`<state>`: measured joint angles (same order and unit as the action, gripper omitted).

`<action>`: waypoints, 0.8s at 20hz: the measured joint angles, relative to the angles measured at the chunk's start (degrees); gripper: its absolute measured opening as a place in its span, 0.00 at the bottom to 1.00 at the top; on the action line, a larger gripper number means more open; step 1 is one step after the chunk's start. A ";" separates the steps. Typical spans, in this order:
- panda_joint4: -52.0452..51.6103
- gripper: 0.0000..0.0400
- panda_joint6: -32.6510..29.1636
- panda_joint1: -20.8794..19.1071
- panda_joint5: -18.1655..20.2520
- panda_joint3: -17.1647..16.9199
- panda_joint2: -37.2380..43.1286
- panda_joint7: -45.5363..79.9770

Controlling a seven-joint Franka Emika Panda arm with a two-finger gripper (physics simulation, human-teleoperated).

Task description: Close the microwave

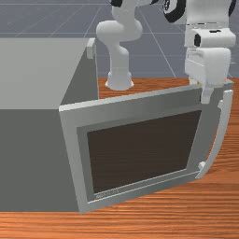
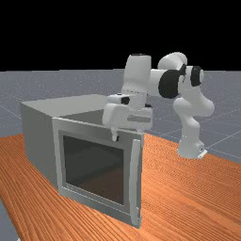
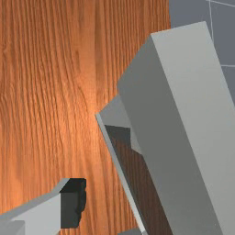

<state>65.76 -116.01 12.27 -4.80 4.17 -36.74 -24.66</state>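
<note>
The grey microwave (image 1: 28,154) has its door (image 1: 70,154) swung wide, hinged at the body's near edge in the front view. A curved handle (image 1: 224,126) is on the door's outer face, at the end away from the hinge. My gripper (image 1: 200,92) is low over the door's top edge near this handle; one fingertip hangs in front of the outer face. The far view has the gripper (image 2: 126,133) at the top of the door (image 2: 94,167) too. In the wrist view the gripper (image 3: 103,216) is open, its dark pads apart, with the microwave (image 3: 188,105) beside it.
The wooden table (image 2: 188,202) extends around the microwave. The arm's base (image 2: 190,148) stands on it at the far view's right, beyond the door. The microwave's body takes up the front view's left, and the handle juts out close to my fingers.
</note>
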 joint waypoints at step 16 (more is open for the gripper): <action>77.09 1.00 -30.93 -3.30 -5.85 5.94 46.86 13.60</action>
<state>142.85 -146.94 8.97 -10.64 10.11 10.12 -11.06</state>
